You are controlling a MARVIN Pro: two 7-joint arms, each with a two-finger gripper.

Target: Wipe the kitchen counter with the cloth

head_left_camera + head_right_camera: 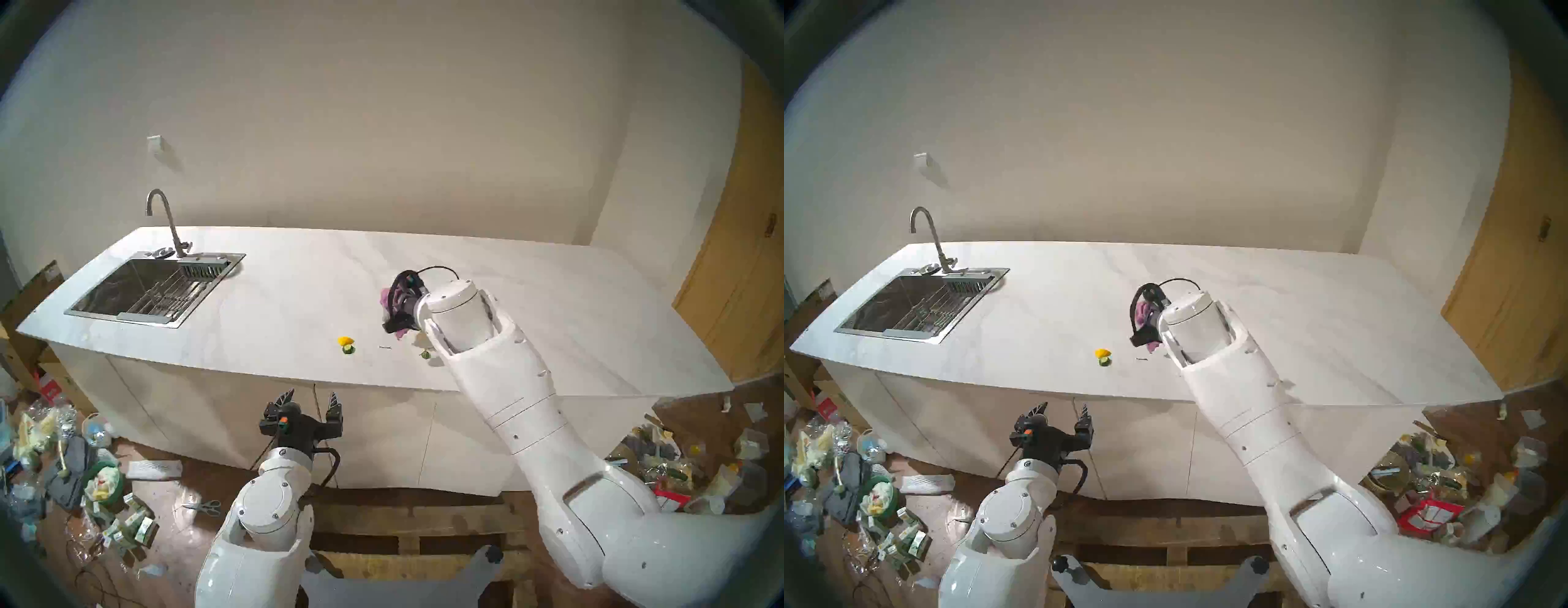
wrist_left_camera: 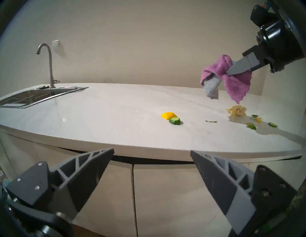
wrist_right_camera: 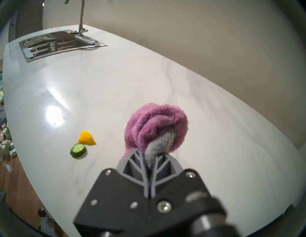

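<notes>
Above the long white marble-look bench, clear of its surface, the right gripper clenches the small purple fuzzy terry cloth, scraps lying below; the left gripper, parted and empty, waits farther off.

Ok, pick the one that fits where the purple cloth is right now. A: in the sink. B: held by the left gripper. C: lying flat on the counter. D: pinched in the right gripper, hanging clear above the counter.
D: the right gripper is shut on the cloth, which dangles above the counter.
</notes>
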